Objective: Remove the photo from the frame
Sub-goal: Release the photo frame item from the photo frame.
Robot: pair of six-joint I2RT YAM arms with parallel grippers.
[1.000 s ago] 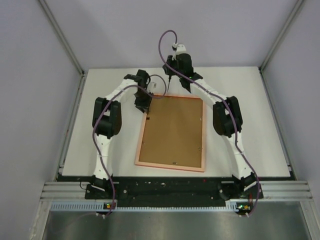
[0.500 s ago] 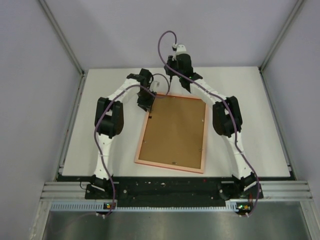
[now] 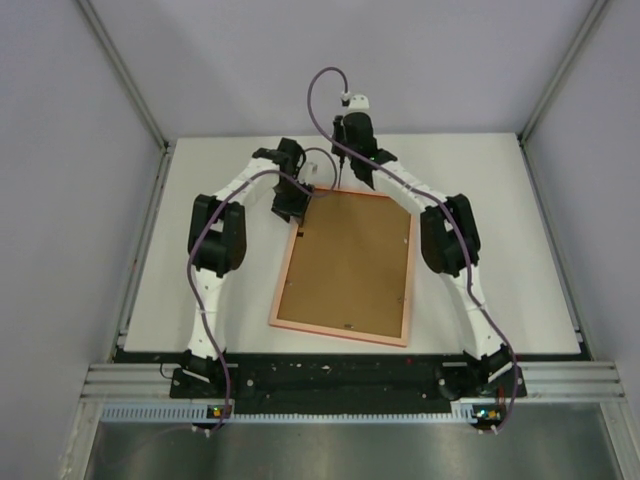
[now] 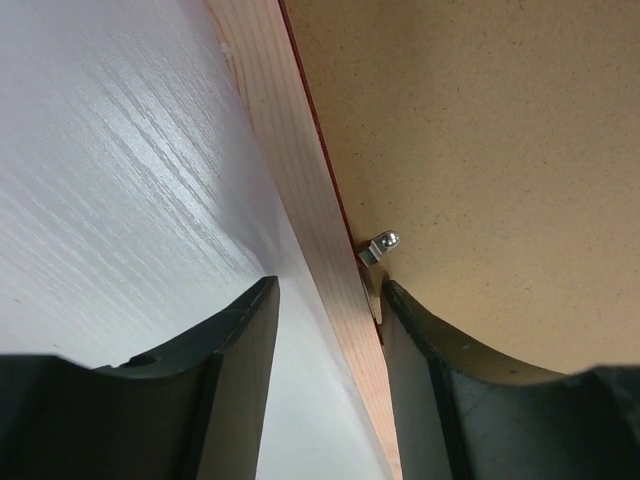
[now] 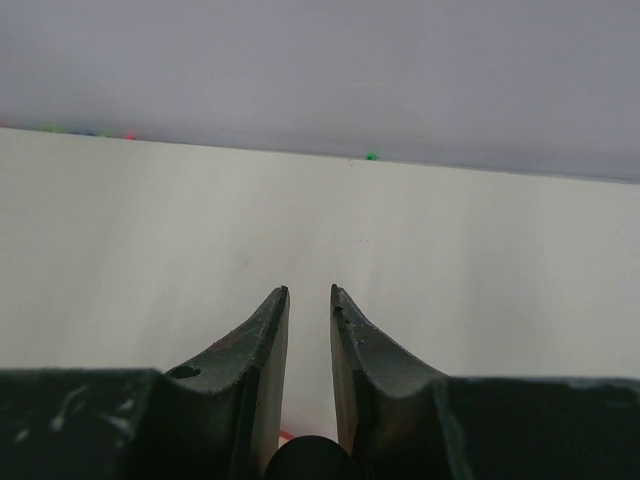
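**A:** What has just changed?

**B:** The left end effector [image 4: 330, 285], at the upper left of the frame [image 3: 330, 333], has let its jaws out. They now stand about half wide and straddle the rim without pinching it. The frame's far end has swung slightly right. The right end effector [image 5: 309, 292], at the far edge, has turned a little.

**A:** And its jaws?

**B:** Narrow, with a thin slit and a screwdriver between the fingers.

**A:** What does that mean for the task?

**B:** It's early, I judge. The frame lies face down mid-desk. The photo is hidden, presumably under the board [image 3: 350, 265]. A clip [image 4: 378, 247] at the rim reaches onto the board.

**A:** Materials?

**B:** The rim is pale raw wood with a straight grain and a red line inside. The board is flat, speckled brown fibreboard. The clip is a small bent tab of shiny metal. The desk [image 4: 130, 180] is glossy white and faintly grained.
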